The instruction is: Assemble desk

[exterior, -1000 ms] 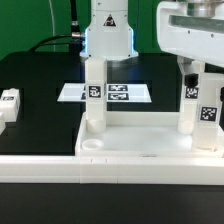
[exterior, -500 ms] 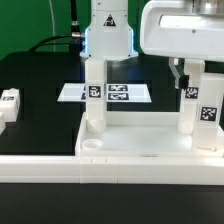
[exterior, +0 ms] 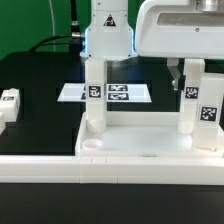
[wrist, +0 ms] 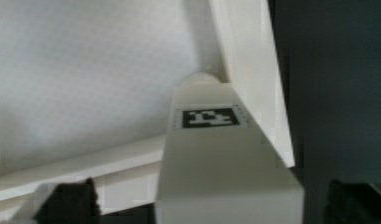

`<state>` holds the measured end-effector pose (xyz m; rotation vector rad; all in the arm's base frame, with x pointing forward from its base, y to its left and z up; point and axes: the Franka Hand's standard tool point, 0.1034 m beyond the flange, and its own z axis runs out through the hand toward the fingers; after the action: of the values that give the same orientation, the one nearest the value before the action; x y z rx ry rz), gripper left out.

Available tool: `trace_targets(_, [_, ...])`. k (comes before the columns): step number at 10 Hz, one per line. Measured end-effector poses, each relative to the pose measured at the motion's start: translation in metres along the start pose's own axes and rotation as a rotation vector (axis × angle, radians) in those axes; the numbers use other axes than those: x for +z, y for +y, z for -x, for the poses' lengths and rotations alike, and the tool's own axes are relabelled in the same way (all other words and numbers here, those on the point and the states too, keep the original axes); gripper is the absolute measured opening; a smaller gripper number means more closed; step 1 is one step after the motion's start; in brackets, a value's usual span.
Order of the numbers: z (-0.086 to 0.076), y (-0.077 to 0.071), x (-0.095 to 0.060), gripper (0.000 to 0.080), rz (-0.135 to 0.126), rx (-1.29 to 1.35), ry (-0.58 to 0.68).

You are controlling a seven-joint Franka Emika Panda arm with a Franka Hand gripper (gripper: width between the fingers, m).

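Observation:
The white desk top (exterior: 130, 152) lies at the front with its rim up. Three white tagged legs stand in it: one at the exterior view's left (exterior: 95, 100), one at the right (exterior: 190, 108) and one nearer the front right corner (exterior: 211, 118). My gripper (exterior: 189, 74) hangs over the leg nearer the front right corner, with a finger on each side of its top. In the wrist view that leg (wrist: 213, 150) with its tag runs between my dark fingertips (wrist: 62, 203). A gap shows on both sides, so the gripper (wrist: 205, 205) is open around it.
A fourth tagged leg (exterior: 9, 103) lies loose at the left edge of the black table. The marker board (exterior: 120, 93) lies behind the desk top. The arm's white base (exterior: 108, 35) stands at the back.
The gripper has turned in place over the leg nearer the front right corner. Its jaws are still open around the leg's top.

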<state>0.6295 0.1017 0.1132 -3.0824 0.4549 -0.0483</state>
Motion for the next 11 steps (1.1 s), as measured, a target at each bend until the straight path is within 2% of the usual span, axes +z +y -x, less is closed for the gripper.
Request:
trace_targets(1, [0.0, 0.0001, 0.0001, 0.04, 0.0, 0.002, 0.0])
trace_targets(2, [0.0, 0.0002, 0.0001, 0.04, 0.0, 0.002, 0.0])
trace_targets(3, [-0.0001, 0.0002, 0.0001, 0.0289, 0.0, 0.004, 0.0])
trace_targets(6, [0.0001, -0.0002, 0.0002, 0.0289, -0.003, 0.065, -0.001])
trace_targets(8, [0.0002, -0.0001, 0.0004, 0.0289, -0.005, 0.236, -0.003])
trace_targets(11, [-0.001, 0.0013, 0.0013, 0.029, -0.035, 0.612, -0.012])
